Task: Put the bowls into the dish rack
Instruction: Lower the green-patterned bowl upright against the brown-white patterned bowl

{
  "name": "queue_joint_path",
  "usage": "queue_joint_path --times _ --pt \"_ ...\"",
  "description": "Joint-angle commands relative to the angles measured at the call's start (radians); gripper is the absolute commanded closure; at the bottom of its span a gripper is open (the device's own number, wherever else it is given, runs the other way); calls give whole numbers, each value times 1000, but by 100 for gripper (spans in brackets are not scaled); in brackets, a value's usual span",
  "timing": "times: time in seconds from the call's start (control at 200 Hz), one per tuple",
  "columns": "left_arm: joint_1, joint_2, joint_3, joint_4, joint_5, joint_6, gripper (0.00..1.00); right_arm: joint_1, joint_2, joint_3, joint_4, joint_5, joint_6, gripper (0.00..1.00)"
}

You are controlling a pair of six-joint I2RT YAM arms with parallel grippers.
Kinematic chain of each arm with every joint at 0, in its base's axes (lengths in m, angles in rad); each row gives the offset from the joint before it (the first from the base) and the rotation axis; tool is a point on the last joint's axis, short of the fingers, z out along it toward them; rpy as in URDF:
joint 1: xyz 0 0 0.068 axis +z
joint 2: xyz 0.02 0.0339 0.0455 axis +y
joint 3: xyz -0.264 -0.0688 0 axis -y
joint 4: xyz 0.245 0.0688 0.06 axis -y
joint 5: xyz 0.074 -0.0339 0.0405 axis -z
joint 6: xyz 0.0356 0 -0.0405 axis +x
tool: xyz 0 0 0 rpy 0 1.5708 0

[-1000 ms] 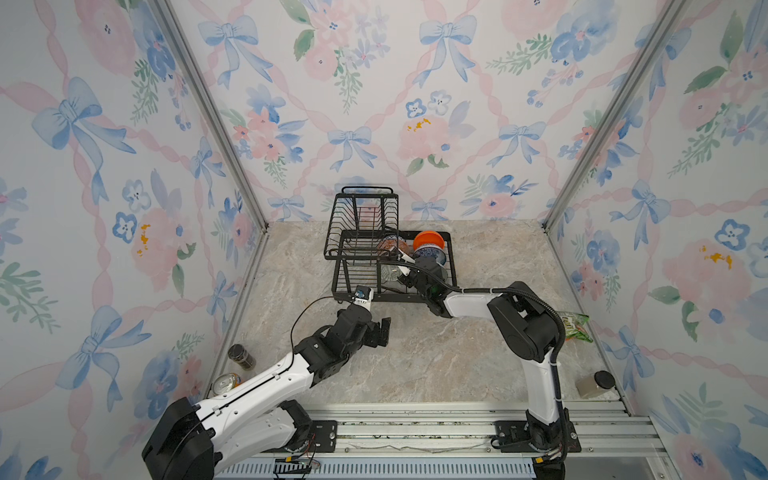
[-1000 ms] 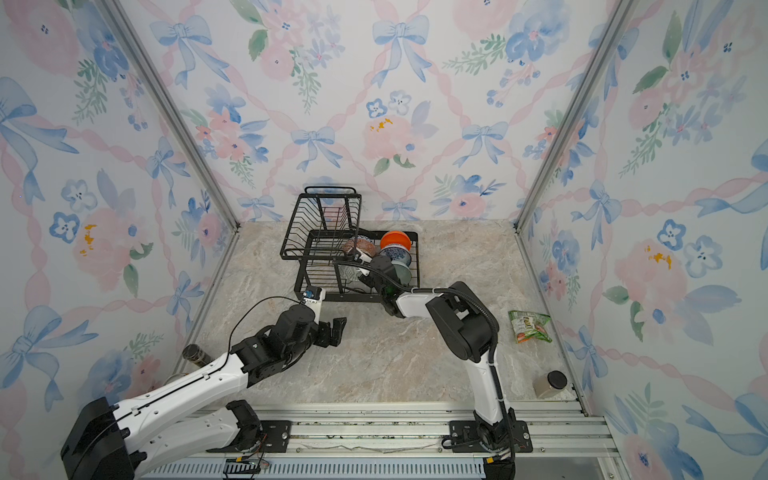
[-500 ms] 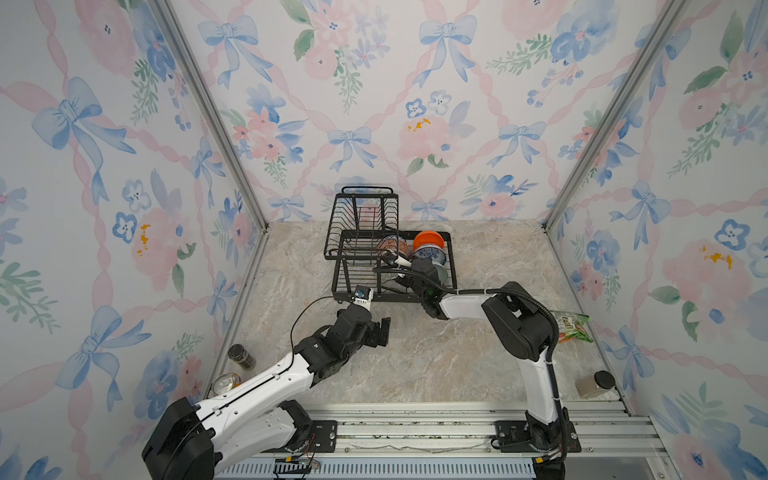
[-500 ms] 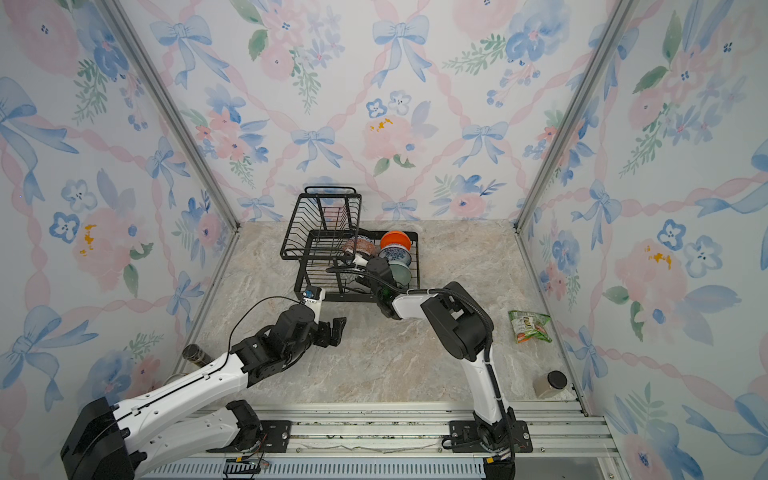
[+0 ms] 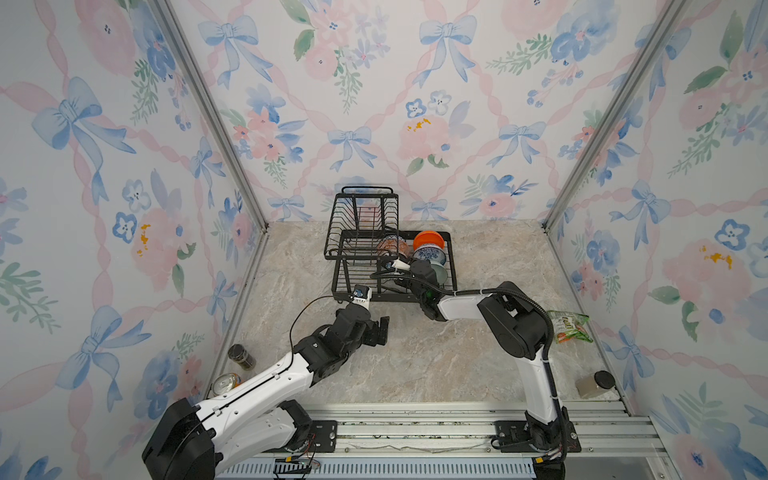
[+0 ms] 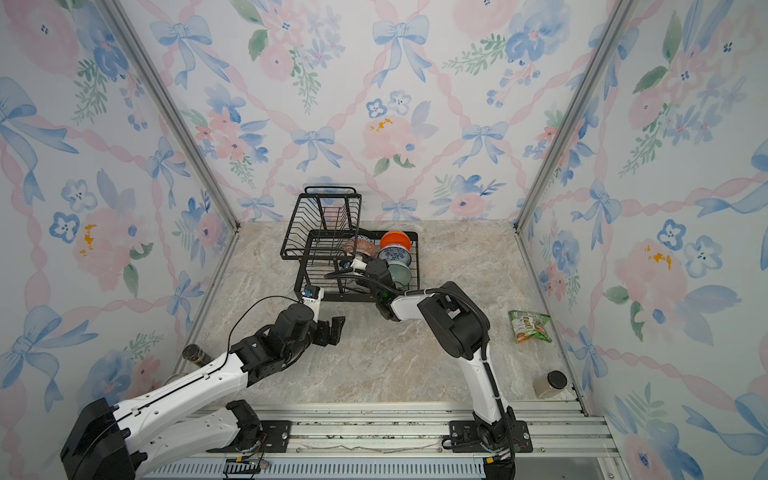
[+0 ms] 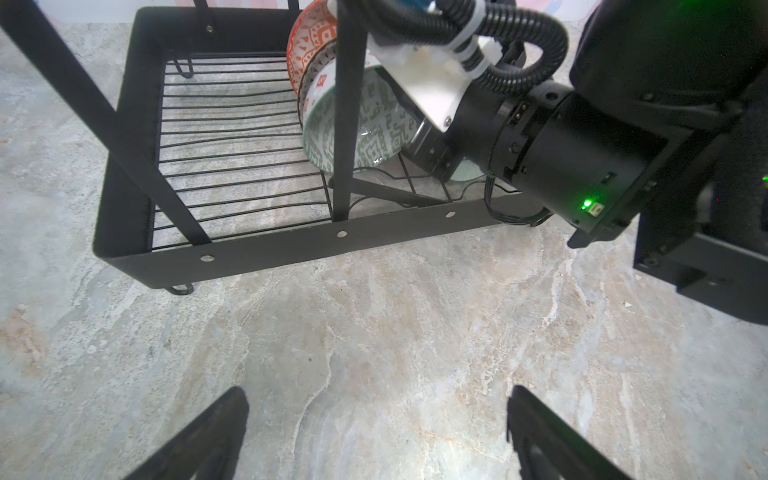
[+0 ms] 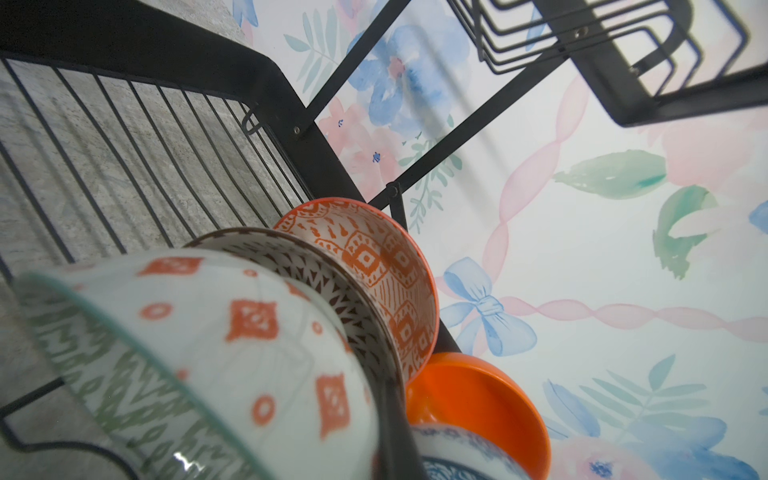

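The black dish rack [image 5: 374,297] [image 6: 328,296] stands at the back of the table. In its low tray, on edge, are an orange bowl [image 5: 428,240], a blue floral bowl [image 5: 430,253], a mint bowl [image 5: 440,275] and a red-orange patterned bowl [image 5: 390,245]. My right gripper [image 5: 415,272] reaches into the tray, shut on the rim of the grey-green bowl [image 7: 374,124] [image 8: 187,353]. That bowl leans on the brown-lattice bowl [image 8: 332,282]. One dark finger [image 8: 397,428] lies along its outer wall. My left gripper [image 7: 378,399] [image 5: 376,332] hovers open and empty over bare table in front of the rack.
A dark jar [image 5: 241,356] and a can [image 5: 226,380] sit by the left wall. A green snack bag [image 5: 567,326] and a black-lidded jar [image 5: 592,384] lie at the right. The rack's raised basket [image 5: 361,220] overhangs the tray's left part.
My right gripper has slid a little to the left inside the rack with the grey-green bowl. The left arm has not moved.
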Motion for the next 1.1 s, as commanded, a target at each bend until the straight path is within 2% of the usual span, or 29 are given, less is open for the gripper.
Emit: queue_joint_path --times 0.0,0.745,1.095 --pt "7 -15 -7 -22 9 11 2 -7 -31 -16 -5 -17 14 100" --pt "12 -15 3 -26 15 23 2 -13 -81 7 -173 -28 85 100" --pt "13 -20 3 -31 10 28 2 -18 -89 49 -234 -85 91 100"
